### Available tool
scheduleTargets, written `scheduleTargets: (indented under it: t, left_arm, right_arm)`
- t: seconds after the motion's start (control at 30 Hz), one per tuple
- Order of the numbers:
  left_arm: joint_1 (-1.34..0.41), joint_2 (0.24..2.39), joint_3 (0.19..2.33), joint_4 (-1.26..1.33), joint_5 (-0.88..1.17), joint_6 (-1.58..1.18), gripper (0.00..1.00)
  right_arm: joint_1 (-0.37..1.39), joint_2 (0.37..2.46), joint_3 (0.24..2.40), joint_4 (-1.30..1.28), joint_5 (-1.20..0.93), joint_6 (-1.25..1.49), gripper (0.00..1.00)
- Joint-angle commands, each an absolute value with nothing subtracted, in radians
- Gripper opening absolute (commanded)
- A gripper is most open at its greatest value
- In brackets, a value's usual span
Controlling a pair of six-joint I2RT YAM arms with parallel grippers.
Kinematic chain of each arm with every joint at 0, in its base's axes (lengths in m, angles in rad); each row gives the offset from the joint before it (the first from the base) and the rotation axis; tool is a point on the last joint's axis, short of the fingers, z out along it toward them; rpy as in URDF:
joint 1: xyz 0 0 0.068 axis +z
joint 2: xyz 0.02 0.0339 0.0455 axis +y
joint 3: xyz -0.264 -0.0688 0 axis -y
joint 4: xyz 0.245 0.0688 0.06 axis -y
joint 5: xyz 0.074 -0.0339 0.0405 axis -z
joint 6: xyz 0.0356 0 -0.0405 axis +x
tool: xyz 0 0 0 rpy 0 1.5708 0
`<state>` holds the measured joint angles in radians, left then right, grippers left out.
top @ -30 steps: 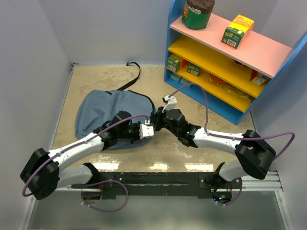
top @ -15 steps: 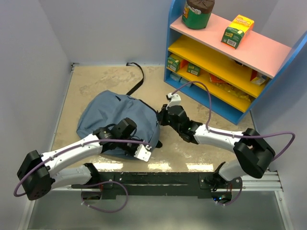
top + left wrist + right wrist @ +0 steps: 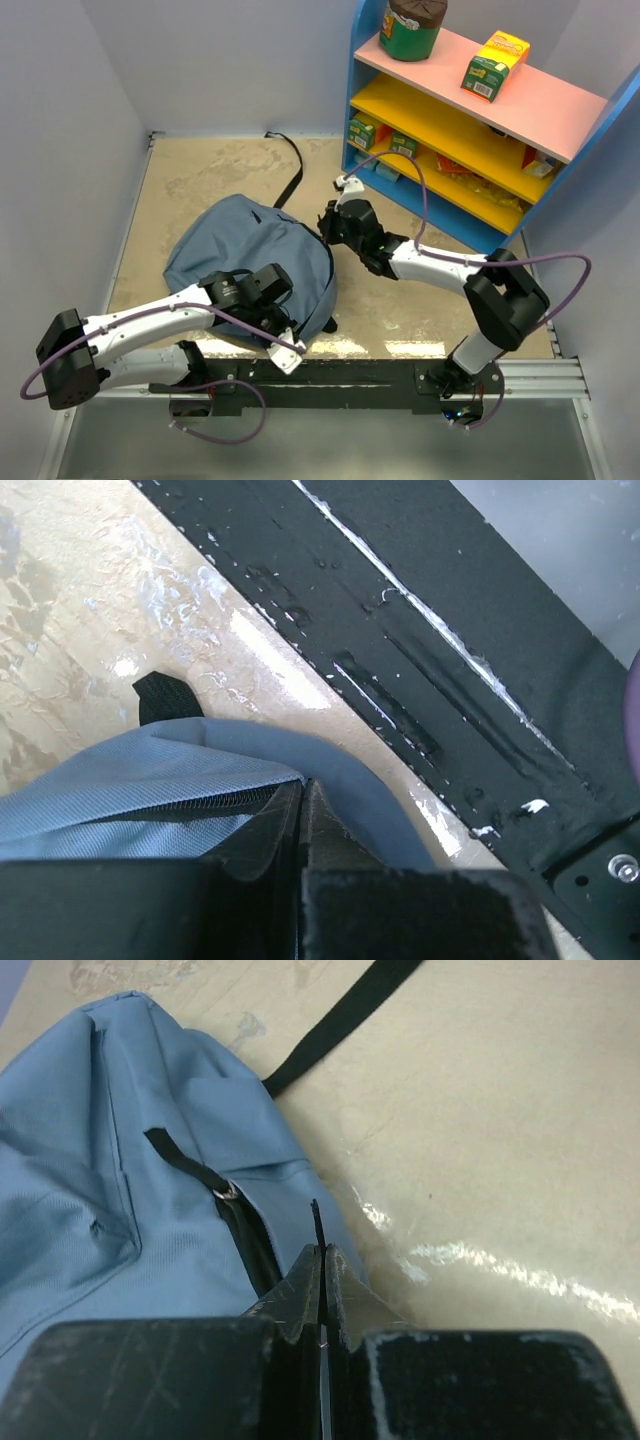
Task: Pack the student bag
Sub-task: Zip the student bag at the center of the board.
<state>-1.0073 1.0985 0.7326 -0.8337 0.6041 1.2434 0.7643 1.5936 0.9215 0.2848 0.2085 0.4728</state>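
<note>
The slate-blue student bag (image 3: pixel 245 255) lies on the table left of centre, with its black strap (image 3: pixel 290 170) trailing to the far side. My left gripper (image 3: pixel 297 340) is at the bag's near right corner. In the left wrist view it (image 3: pixel 303 788) is shut on the bag's fabric edge (image 3: pixel 200 770) beside the zipper. My right gripper (image 3: pixel 326 228) is at the bag's right edge. In the right wrist view it (image 3: pixel 321 1250) is shut on a thin black pull tab (image 3: pixel 316 1218) next to the zipper. A second pull tab (image 3: pixel 185 1165) hangs on the bag (image 3: pixel 80 1140).
A blue shelf unit (image 3: pixel 470 130) with pink and yellow boards stands at the far right, holding a green can (image 3: pixel 412 25), a juice box (image 3: pixel 495 62) and small packs. The black mounting rail (image 3: pixel 380 375) runs along the near edge, close to the left gripper. Walls enclose the table.
My left gripper has swung from beside the right gripper down to the bag's near right corner by the rail. My right gripper has moved toward the far side. The bag has shifted right.
</note>
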Motion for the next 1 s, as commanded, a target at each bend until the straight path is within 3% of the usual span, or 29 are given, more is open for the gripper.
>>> scheduleTargets:
  t: [0.0, 0.27, 0.33, 0.47, 0.5, 0.6, 0.7, 0.8, 0.83, 0.87, 0.9, 0.97]
  left_arm:
    - [-1.066, 1.120, 0.761, -0.966, 0.683, 1.310, 0.00]
    - [-1.086, 1.146, 0.795, -0.913, 0.649, 1.277, 0.00]
    - [-1.085, 1.160, 0.822, -0.729, 0.527, 1.065, 0.19]
    - [-0.984, 1.199, 0.934, -0.588, 0.414, 0.922, 0.45]
    - [-0.920, 1.224, 1.001, -0.581, 0.414, 0.875, 0.64]
    - [-0.818, 1.290, 1.165, -0.633, 0.407, 0.761, 1.00]
    - [-0.766, 1.325, 1.322, -0.748, 0.416, 0.723, 1.00]
    - [-0.714, 1.267, 1.347, -0.773, 0.407, 0.666, 1.00]
    - [-0.706, 1.249, 1.342, -0.762, 0.372, 0.651, 1.00]
    - [-0.695, 1.230, 1.335, -0.749, 0.355, 0.628, 1.00]
    - [-0.661, 1.204, 1.328, -0.741, 0.345, 0.586, 1.00]
    - [-0.599, 1.198, 1.347, -0.770, 0.354, 0.560, 1.00]
  right_arm:
    - [0.744, 1.664, 1.045, 0.374, 0.209, 0.426, 0.00]
    - [0.719, 1.784, 1.184, 0.357, 0.233, 0.433, 0.00]
    - [0.710, 1.772, 1.184, 0.347, 0.244, 0.439, 0.00]
    - [0.700, 1.707, 1.128, 0.324, 0.288, 0.443, 0.00]
    - [0.696, 1.683, 1.114, 0.316, 0.299, 0.452, 0.00]
    - [0.664, 1.646, 1.062, 0.285, 0.328, 0.486, 0.00]
    - [0.626, 1.586, 1.005, 0.270, 0.337, 0.495, 0.00]
    - [0.604, 1.554, 0.965, 0.288, 0.258, 0.473, 0.00]
    - [0.604, 1.560, 0.980, 0.282, 0.235, 0.465, 0.25]
    - [0.604, 1.580, 0.995, 0.272, 0.206, 0.459, 0.40]
    - [0.604, 1.594, 1.012, 0.235, 0.181, 0.451, 0.64]
    - [0.606, 1.609, 1.060, 0.189, 0.184, 0.453, 0.83]
